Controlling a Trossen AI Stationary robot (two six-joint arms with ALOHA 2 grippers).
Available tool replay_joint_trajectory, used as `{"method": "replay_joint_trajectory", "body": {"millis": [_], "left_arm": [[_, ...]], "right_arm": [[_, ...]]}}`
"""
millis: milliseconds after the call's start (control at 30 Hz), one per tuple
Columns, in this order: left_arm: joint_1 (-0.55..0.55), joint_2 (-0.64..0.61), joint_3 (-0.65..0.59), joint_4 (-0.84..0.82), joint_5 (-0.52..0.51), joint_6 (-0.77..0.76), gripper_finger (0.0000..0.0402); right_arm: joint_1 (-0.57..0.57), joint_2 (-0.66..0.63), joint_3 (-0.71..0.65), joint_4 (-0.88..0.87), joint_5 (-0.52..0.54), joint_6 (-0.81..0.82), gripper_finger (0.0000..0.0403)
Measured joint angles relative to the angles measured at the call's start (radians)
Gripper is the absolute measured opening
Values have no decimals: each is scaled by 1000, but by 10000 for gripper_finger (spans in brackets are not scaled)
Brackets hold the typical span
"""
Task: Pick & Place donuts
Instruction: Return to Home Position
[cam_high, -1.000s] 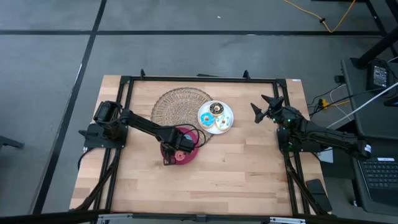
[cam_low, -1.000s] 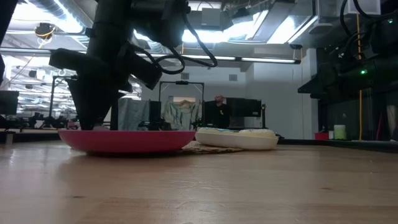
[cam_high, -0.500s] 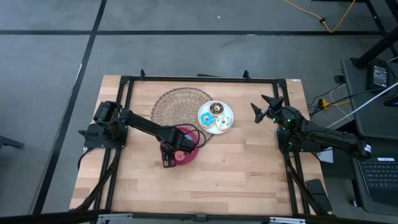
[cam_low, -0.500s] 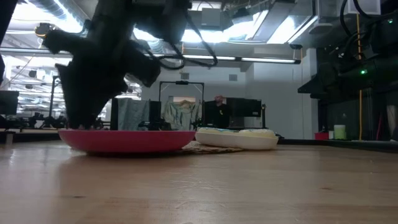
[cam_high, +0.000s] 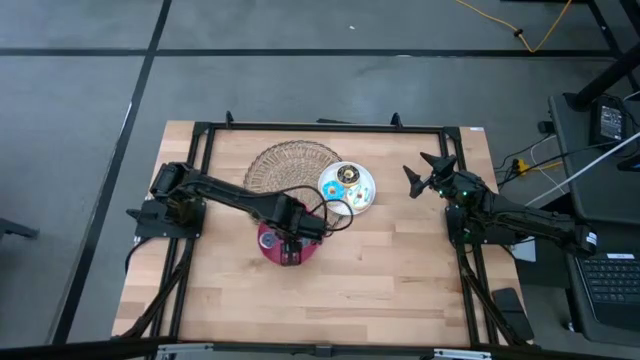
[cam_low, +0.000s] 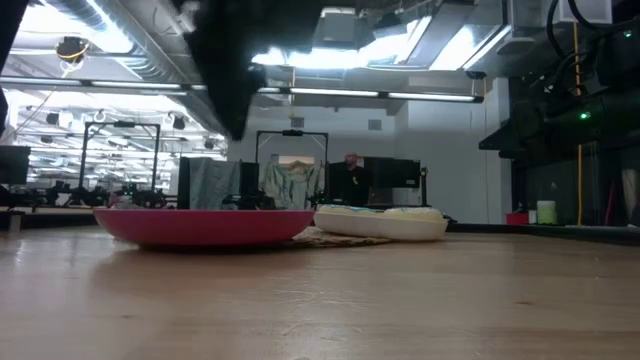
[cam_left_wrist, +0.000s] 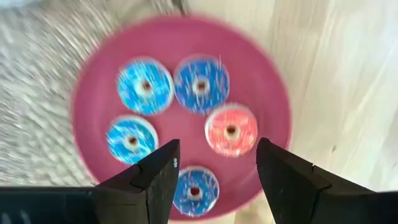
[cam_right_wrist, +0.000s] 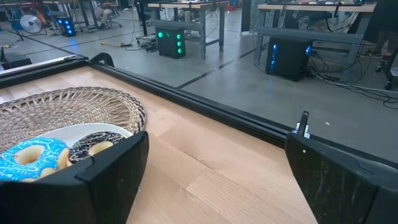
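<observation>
— So, what is the left gripper (cam_left_wrist: 217, 149) doing?

— It hangs over the pink plate (cam_left_wrist: 252, 71), fingers moderately apart, with nothing between them. A second ago, in the low view, it stood right down at that plate's left rim. Now only the dark bulk of the left arm (cam_low: 235, 60) shows at the upper left of that frame, so it has lifted clear.

— And the donuts?

— Five small ones lie flat on the pink plate, in the middle of the wrist view. There are four blue donuts (cam_left_wrist: 144, 87) of lighter and darker shades and one red donut (cam_left_wrist: 230, 130). None touches a finger.

— So the last drop is finished?

— I judge so. The piece is released and sits among the others, and the arm seems to be pulling back to rest rather than reaching for another.

— Is anything left elsewhere?

— Yes, on the white plate (cam_high: 373, 183), just right of centre in the high view, overlapping the edge of the wicker mat (cam_high: 280, 165). It holds bigger ones: a cyan donut (cam_right_wrist: 28, 155) and a chocolate donut (cam_right_wrist: 93, 146) show at the lower left of the right wrist view.

— And the other arm?

— The right gripper (cam_high: 420, 172) waits at the right side of the table (cam_high: 400, 270), spread wide and empty, where it was before.
</observation>
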Motion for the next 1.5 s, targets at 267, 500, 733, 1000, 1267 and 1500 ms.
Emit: {"method": "replay_joint_trajectory", "body": {"millis": [267, 500, 733, 1000, 1267, 1500], "left_arm": [[20, 0, 172, 2, -43, 31, 204], [23, -50, 276, 31, -95, 111, 203], [23, -196, 288, 81, -207, 184, 205], [23, -414, 279, 76, -375, 259, 204], [23, -644, 279, 72, -474, 316, 205], [23, -833, 279, 14, -544, 352, 203]], "right_arm": [[0, 0, 0, 0, 0, 0, 376], [0, 0, 0, 0, 0, 0, 376], [0, 0, 0, 0, 0, 0, 376], [0, 0, 0, 0, 0, 0, 376], [0, 0, 0, 0, 0, 0, 376], [0, 0, 0, 0, 0, 0, 376]]}}
